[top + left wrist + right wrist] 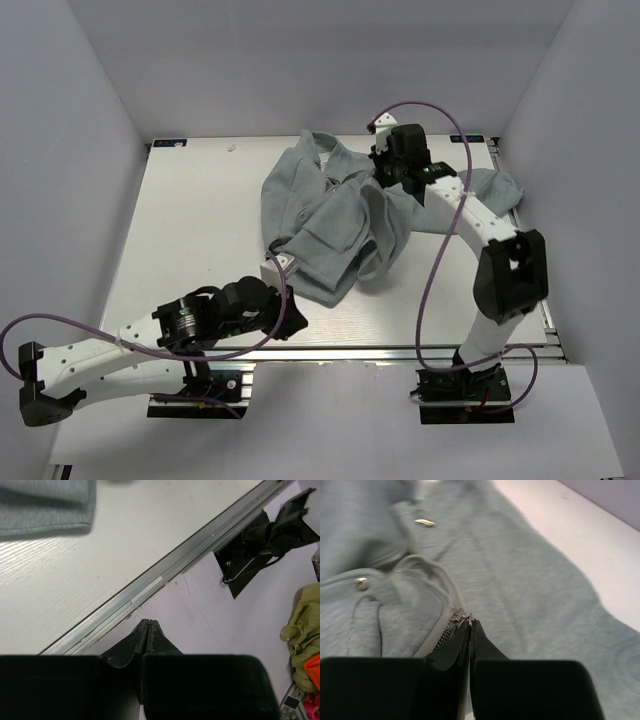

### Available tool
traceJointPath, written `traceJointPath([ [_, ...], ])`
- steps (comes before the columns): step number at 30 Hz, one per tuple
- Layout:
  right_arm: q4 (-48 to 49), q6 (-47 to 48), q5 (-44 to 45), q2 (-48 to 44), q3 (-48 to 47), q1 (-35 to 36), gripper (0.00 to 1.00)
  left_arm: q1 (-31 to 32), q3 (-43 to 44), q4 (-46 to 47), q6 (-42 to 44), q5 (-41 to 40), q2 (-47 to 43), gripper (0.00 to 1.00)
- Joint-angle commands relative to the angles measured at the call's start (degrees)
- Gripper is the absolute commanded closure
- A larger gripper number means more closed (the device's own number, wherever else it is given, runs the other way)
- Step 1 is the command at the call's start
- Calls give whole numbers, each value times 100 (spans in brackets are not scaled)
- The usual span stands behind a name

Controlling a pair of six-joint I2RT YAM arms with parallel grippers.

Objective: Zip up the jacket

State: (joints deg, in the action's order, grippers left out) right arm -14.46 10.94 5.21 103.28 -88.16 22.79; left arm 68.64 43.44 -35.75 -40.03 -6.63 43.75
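Observation:
The grey-green jacket [330,215] lies crumpled at the back middle of the white table [190,230], collar toward the far edge. My right gripper [378,166] holds up its upper part. In the right wrist view its tips [470,622] are pinched on the silver zipper pull beside the slider [458,615]. Closed zipper teeth [442,637] run under the fingers, and the open tape curves away beyond. My left gripper [290,320] hovers by the table's front edge, just below the jacket's hem. It is shut [147,622] with nothing in it; only a jacket edge [45,505] shows in its view.
The table's metal front rail [165,575] crosses the left wrist view, with the right arm's base plate [250,555] past it. An olive cloth [306,630] lies on the floor off the table. Purple cables [432,290] loop from both arms.

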Motion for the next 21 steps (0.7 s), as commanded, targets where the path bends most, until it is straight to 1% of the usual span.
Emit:
traceJointPath([
  [1, 487, -152, -1205, -1018, 587, 130, 100, -9, -47, 137, -339, -259, 204, 100],
  [2, 488, -223, -1677, -1186, 772, 130, 100, -9, -20, 199, -391, -346, 300, 100],
  [3, 540, -328, -1873, -1371, 1157, 147, 100, -9, -11, 304, -400, -521, 345, 100],
  [4, 567, -442, -2075, -1738, 1361, 173, 100, -17, -20, 340, -444, -645, 371, 82],
  [5, 567, -652, -2529, -1898, 1563, 182, 100, -9, -46, 401, -531, -794, 389, 66],
  [6, 610, -768, -2804, -2213, 1965, 200, 100, -9, -98, 541, -584, -1100, 398, 54],
  [8, 567, -900, -3357, -2496, 2372, 357, 100, -17, -221, 560, -838, -1444, 424, 38],
  [9, 567, -944, -3386, -2619, 2591, 454, 100, -17, -239, 447, -953, -1611, 424, 30],
  [10, 471, -988, -3326, -2812, 2959, 672, 100, -26, -222, 385, -1058, -1944, 433, 25],
  [11, 375, -1015, -3125, -2857, 3110, 762, 100, -35, -205, 306, -1268, -2121, 442, 10],
  [12, 269, -1032, -3010, -2910, 3251, 841, 100, -52, -187, 166, -1375, -2262, 459, 2],
  [14, 119, -1050, -2764, -2902, 3629, 999, 100, -193, -161, 147, -1559, -2474, 486, 2],
  [15, 101, -1050, -2728, -2876, 3752, 1035, 100, -254, -160, 182, -1569, -2483, 547, 2],
  [18, 119, -1348, -2552, -2805, 4113, 1210, 100, -754, -117, 322, -1613, -2317, 722, 2],
  [19, 162, -1384, -2517, -2805, 4192, 1298, 100, -1243, -108, 384, -1517, -1942, 906, 2],
  [20, 258, -1419, -2438, -2814, 4306, 1325, 100, -1544, -108, 497, -1464, -1695, 1003, 2],
  [21, 312, -1445, -2403, -2857, 4351, 1360, 100, -2121, -116, 777, -1272, -1449, 1248, 2],
])
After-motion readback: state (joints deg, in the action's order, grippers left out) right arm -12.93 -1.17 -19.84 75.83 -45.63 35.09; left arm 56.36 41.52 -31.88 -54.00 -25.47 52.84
